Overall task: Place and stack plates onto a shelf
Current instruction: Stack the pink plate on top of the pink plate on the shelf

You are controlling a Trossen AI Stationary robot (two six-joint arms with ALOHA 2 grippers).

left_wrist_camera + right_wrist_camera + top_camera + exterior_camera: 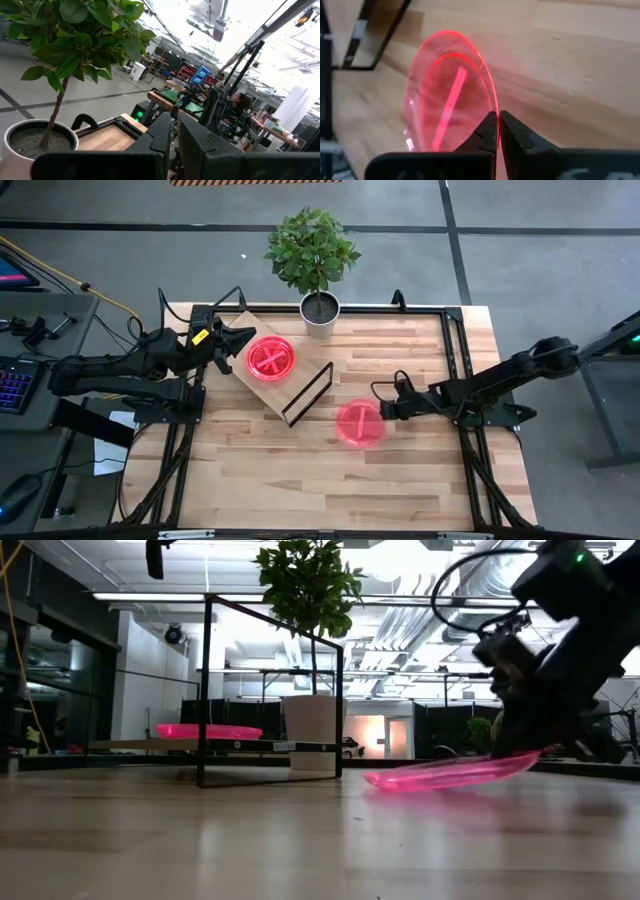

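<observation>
- Pinching the loose plate (360, 423) at its three o'clock rim, our right gripper (387, 410) should have lifted it level.
- Our left gripper (238, 340) sat closed, empty, at the shelf (262, 380)'s nine o'clock.

Two pink plates are in sight: one plate (271, 359) left of centre in the overhead frame, lying on the board, and a second plate (360, 423) just right of centre, low on the tabletop. There is one shelf (262, 365), a single plywood board at upper left of centre with one black wire frame (307, 394) at its lower right end. One potted plant (314, 262) stands at top centre. Two dark arms reach in, one from each side, each ending in one gripper: left gripper (240, 338), right gripper (385, 408).
</observation>
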